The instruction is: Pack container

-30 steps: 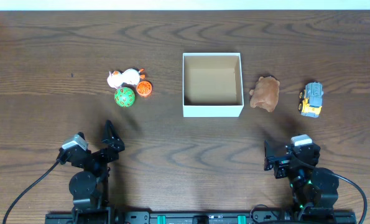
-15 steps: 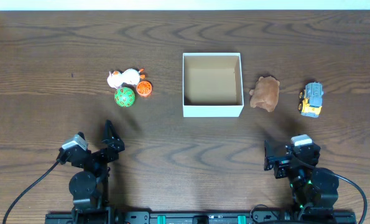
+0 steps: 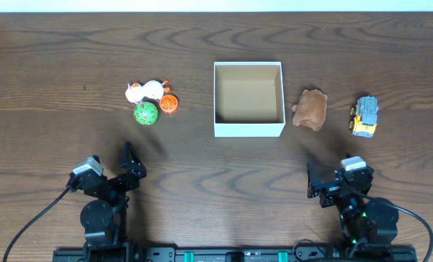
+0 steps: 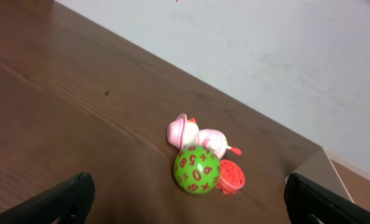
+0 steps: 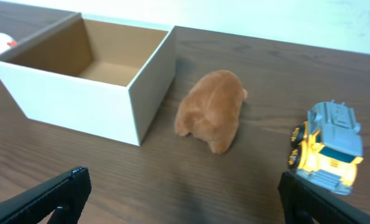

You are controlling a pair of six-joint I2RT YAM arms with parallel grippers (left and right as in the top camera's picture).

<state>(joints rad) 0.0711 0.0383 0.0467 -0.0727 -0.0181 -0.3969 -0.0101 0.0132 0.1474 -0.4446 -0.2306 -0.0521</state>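
The container [image 3: 249, 131] is a square white box with a tan inside, empty, at the table's middle; it also shows in the right wrist view [image 5: 79, 93]. Left of it lie a white-pink toy [image 3: 145, 91], a green ball [image 3: 146, 113] and a flat-faced round orange toy [image 3: 169, 104]; the left wrist view shows the green ball [image 4: 197, 169]. Right of the box lie a brown plush [image 3: 311, 110] and a yellow-grey truck [image 3: 364, 116]. My left gripper [image 3: 126, 167] is open and empty near the front edge. My right gripper [image 3: 332, 182] is open and empty, in front of the plush [image 5: 212, 112].
The dark wooden table [image 3: 70, 58] ends at a pale back edge [image 3: 216, 6]. Both arm bases and cables sit at the front edge. The truck [image 5: 328, 146] lies close to my right finger in the right wrist view.
My right gripper has shifted very slightly forward and left. Nothing else has moved.
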